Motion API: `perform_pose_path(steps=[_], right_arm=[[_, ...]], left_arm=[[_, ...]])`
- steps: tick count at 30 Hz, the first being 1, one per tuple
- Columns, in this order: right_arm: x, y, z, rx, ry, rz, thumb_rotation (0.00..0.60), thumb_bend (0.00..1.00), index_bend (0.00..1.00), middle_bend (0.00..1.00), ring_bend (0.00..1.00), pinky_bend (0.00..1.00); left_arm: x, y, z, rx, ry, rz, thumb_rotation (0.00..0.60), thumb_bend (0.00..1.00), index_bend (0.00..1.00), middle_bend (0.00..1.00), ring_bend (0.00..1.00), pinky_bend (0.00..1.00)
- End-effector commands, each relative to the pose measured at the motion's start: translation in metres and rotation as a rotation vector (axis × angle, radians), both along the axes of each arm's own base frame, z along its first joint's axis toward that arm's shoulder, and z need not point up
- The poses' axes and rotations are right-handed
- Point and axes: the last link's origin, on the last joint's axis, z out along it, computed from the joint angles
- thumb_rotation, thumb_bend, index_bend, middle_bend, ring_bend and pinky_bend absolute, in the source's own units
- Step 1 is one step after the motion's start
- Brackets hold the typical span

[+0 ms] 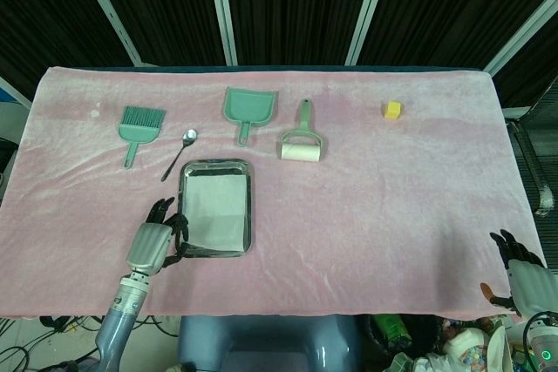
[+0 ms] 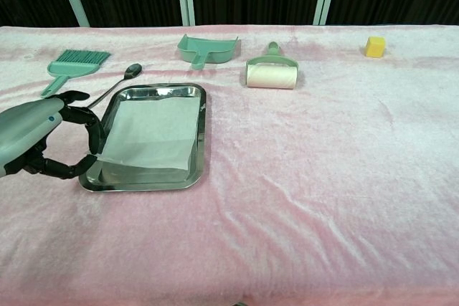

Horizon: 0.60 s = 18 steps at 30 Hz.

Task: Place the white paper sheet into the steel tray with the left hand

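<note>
The white paper sheet (image 1: pixel 216 211) (image 2: pixel 150 130) lies almost flat inside the steel tray (image 1: pixel 251 206) (image 2: pixel 203 134). Its near-left corner sits slightly raised over the tray's left rim. My left hand (image 1: pixel 153 241) (image 2: pixel 32 137) is low beside that rim and pinches that corner between thumb and a finger. My right hand (image 1: pixel 520 274) hangs off the table's near right corner, seen only in the head view, fingers apart and holding nothing.
Behind the tray lie a green brush (image 1: pixel 139 125) (image 2: pixel 75 59), a spoon (image 1: pixel 181 147) (image 2: pixel 122 80), a green dustpan (image 1: pixel 248 108) (image 2: pixel 208 48) and a lint roller (image 1: pixel 302 147) (image 2: pixel 272 74). A yellow cube (image 1: pixel 393 110) (image 2: pixel 374 46) sits far right on the pink cloth.
</note>
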Motion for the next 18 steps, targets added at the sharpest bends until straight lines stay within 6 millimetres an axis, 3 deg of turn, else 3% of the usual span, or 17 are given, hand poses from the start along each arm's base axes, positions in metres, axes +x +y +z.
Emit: perform_pose_path(steps=[1,10,18], right_arm=[[0.0,0.0,0.0,0.0,0.001,-0.001,0.6,0.26,0.0,0.01,0.1,0.15],[-0.001,0.0,0.0,0.005,0.007,-0.003,0.6,0.26,0.0,0.01,0.1,0.15],[0.0,0.001,0.0,0.013,0.011,-0.003,0.6,0.26,0.0,0.01,0.1,0.15]], left_arm=[[-0.003,0.006,0.0,0.0,0.008,0.019,0.6,0.48,0.69,0.36,0.03,0.05],[-0.001,0.012,-0.001,0.006,-0.034,0.031,0.6,0.48,0.69,0.36,0.03,0.05],[0.003,0.002,-0.003,-0.054,-0.049,0.061,0.6,0.48,0.69,0.36,0.03,0.05]])
